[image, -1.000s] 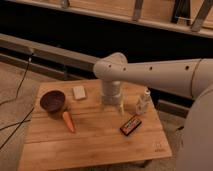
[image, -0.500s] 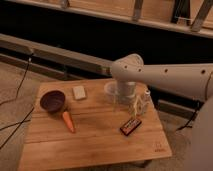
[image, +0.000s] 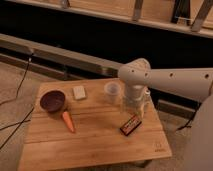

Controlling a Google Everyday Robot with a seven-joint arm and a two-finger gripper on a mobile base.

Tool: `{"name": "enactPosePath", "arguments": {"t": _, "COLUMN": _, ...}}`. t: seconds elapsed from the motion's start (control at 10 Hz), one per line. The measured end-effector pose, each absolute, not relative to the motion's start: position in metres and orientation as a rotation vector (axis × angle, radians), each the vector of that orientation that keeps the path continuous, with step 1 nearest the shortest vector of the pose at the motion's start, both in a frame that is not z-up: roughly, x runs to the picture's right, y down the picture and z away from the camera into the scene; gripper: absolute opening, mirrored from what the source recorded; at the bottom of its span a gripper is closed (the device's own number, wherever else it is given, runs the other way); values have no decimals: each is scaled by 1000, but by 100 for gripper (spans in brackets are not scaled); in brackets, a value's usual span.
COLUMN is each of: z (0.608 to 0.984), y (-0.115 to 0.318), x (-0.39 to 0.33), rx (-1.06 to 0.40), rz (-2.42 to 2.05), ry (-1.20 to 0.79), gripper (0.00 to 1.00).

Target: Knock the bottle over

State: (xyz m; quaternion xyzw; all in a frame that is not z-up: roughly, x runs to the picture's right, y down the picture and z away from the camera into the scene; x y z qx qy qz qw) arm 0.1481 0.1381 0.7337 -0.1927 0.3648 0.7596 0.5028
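Bottle (image: 147,100) upright just beside claw (image: 134,108); arm (image: 172,80) reaches from right, bent downward; claw opening indiscernible.

So your wooden table (image: 100,147) has a dark bowl (image: 52,101) on the left, a carrot (image: 68,121) just in front of it, a white block (image: 79,92), a translucent cup (image: 112,92), the bottle (image: 146,99) and a snack bar (image: 130,125). The gripper (image: 134,109) is well above the table, near the bottle.

Six single things, one counter (image: 100,146)
By the one claw (image: 135,109): bottle (image: 147,100), cup (image: 112,91), snack bar (image: 131,125); farther off: bowl (image: 43,101), carrot (image: 68,121), sponge (image: 79,92).
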Motion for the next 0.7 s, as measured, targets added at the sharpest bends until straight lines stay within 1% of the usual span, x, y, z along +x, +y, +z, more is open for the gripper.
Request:
{"name": "enactPosePath", "arguments": {"t": 0.1, "z": 739, "y": 139, "x": 152, "rx": -465, "rz": 1828, "ry": 880, "gripper": 65}}
{"name": "enactPosePath", "arguments": {"t": 0.3, "z": 762, "y": 137, "x": 165, "rx": -462, "rz": 1777, "ry": 860, "gripper": 65}}
{"name": "enactPosePath", "arguments": {"t": 0.7, "z": 784, "y": 135, "x": 192, "rx": -505, "rz": 1560, "ry": 856, "gripper": 65}}
